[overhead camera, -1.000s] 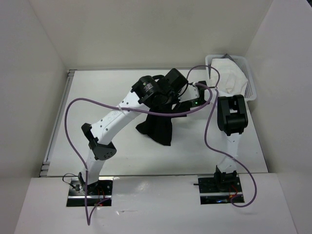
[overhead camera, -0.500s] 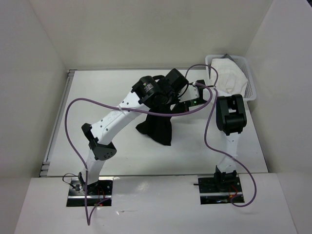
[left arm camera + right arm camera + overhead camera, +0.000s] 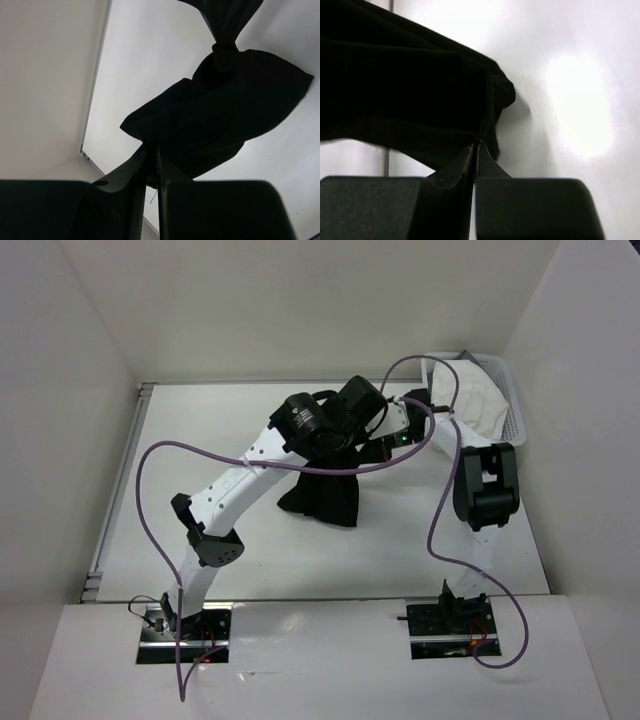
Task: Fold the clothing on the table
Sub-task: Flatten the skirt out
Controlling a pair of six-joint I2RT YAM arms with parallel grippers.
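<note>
Change: right tool (image 3: 476, 148) just snapped shut on an edge of the black garment (image 3: 325, 502) — left tool (image 3: 150, 154) narrow, pinching another edge. Both grip, so folding can start.

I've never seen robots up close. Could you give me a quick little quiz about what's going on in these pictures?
1. True or false: the left gripper and the right gripper are both shut on the black clothing.
2. Where is the white cloth? A) in the mesh basket; B) spread under the black clothing; C) in the left gripper.
3. Fill in: on the table, the mesh basket stands at the far ____ corner (left or right).
Key: 1 true; 2 A; 3 right.
</note>
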